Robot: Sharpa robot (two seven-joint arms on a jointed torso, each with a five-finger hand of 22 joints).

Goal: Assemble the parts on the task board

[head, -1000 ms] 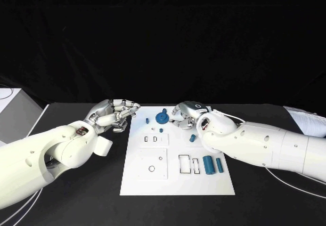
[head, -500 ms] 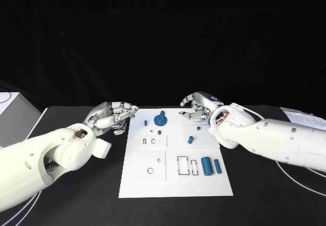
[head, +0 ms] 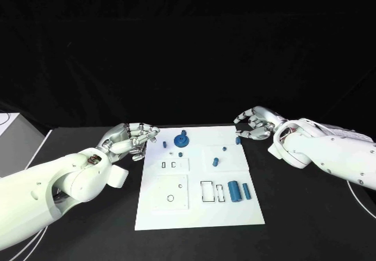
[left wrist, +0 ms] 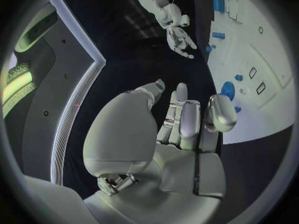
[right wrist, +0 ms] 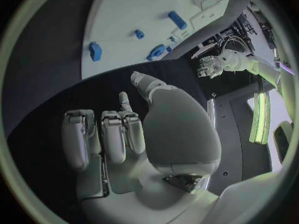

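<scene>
Beside the task board [head: 200, 217], right hand [head: 255, 124] has withdrawn off the far corner, empty and half-curled; left hand [head: 129, 139] likewise empty; blue parts [head: 239, 191] remain unassembled.

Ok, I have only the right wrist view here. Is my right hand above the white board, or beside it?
Observer: Beside it. In the head view the right hand is off the far right corner of the board, over the black table.
Operator: And what lies on the near part of the board?
Observer: Two blue cylinders lie side by side near its right edge, next to two empty rectangular slots.
Operator: Does the left hand hold something?
Observer: No. The left wrist view shows the left hand with its fingers curled in and nothing in them.
</scene>
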